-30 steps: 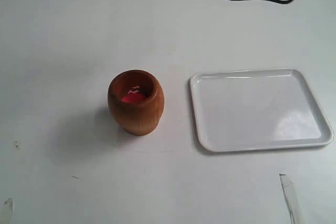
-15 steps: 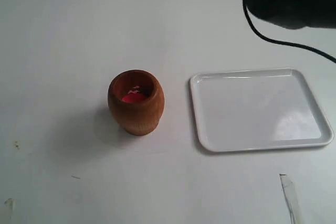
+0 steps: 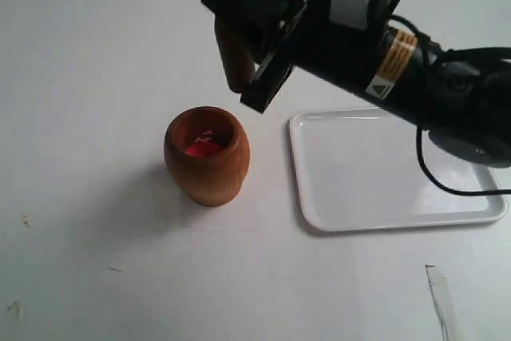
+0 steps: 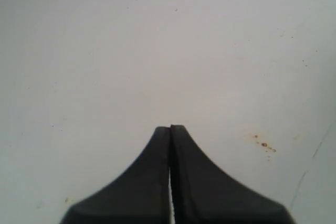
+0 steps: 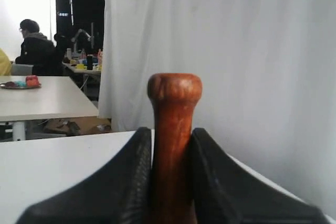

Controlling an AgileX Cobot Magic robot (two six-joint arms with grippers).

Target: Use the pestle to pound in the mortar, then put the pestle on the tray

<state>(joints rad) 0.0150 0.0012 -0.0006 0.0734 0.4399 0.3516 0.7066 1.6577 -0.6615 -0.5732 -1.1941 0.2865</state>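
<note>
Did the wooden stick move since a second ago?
Yes. The pestle, gripped in the right hand, has come down and left in the exterior view, much nearer the mortar.

Part of the pestle (image 3: 234, 65) is covered by the jaws; its thick end is cut off in the right wrist view. The tray's (image 3: 383, 197) far rim is partly hidden behind the right arm (image 3: 399, 65).
</note>
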